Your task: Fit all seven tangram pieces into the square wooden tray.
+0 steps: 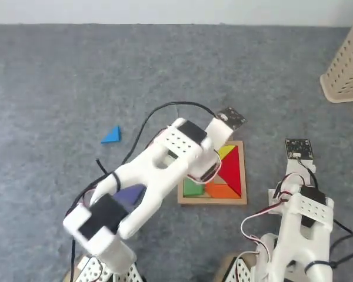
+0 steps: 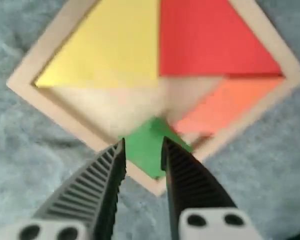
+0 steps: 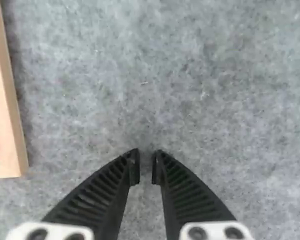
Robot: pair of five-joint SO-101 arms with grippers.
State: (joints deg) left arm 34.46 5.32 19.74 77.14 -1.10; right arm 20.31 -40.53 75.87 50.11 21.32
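Note:
The square wooden tray (image 1: 215,201) lies on grey carpet and holds a yellow triangle (image 1: 226,153), a red triangle (image 1: 232,170), an orange piece (image 1: 220,191) and a green piece (image 1: 192,188). My left gripper (image 2: 142,145) hovers open just over the green piece (image 2: 147,137) at one tray corner, nothing between its fingers. Bare tray floor (image 2: 115,107) shows beside the green piece. A blue triangle (image 1: 112,136) lies on the carpet far left. A purple piece (image 1: 131,194) lies under the left arm. My right gripper (image 3: 145,165) is nearly shut over bare carpet, beside the tray's edge (image 3: 7,100).
A beige perforated basket (image 1: 345,64) stands at the back right. The right arm (image 1: 303,205) sits to the right of the tray. Open carpet stretches behind the tray and to the left.

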